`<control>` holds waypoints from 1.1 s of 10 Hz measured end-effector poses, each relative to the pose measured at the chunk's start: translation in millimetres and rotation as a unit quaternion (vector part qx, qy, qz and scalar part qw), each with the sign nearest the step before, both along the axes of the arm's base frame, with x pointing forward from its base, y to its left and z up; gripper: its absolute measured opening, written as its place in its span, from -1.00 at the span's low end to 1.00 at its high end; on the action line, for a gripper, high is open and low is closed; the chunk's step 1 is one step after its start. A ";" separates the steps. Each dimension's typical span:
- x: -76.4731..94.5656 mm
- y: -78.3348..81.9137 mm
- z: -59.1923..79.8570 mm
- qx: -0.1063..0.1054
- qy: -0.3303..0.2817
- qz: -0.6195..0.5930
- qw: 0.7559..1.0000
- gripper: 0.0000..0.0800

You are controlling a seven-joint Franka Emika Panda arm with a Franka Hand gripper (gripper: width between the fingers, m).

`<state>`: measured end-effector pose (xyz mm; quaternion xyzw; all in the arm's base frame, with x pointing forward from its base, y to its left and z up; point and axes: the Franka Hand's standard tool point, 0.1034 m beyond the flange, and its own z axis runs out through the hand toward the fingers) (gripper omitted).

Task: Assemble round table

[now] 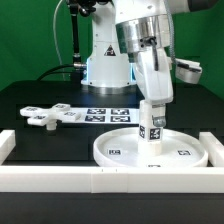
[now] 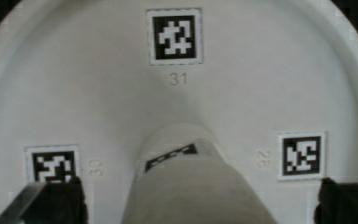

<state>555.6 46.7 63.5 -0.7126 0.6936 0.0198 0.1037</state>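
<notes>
The large round rimmed disc (image 1: 112,150) lies flat at the front of the table, with tags on its face. My gripper (image 1: 153,106) is open around the short cylindrical leg (image 1: 152,130), which stands upright over the disc's middle, its lower end at the disc's surface. In the wrist view the leg (image 2: 202,180) runs down between my dark fingertips (image 2: 34,200) onto the disc (image 2: 176,100). The cross-shaped foot (image 1: 45,116) lies on the black table at the exterior view's left, apart from the disc.
The marker board (image 1: 105,113) lies flat behind the disc. White border bars run along the front (image 1: 110,181), the left (image 1: 8,146) and the right (image 1: 214,150). The robot's base (image 1: 105,65) stands at the back.
</notes>
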 end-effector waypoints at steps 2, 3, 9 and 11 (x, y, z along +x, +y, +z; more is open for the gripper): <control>-1.5 1.7 -0.4 -0.015 -0.008 0.119 0.993 0.62; 1.5 3.6 2.0 -0.029 -0.012 0.195 0.980 0.62; 3.1 3.3 3.1 -0.052 -0.051 0.433 0.899 0.62; 5.5 5.4 5.5 -0.077 -0.054 0.555 0.826 0.62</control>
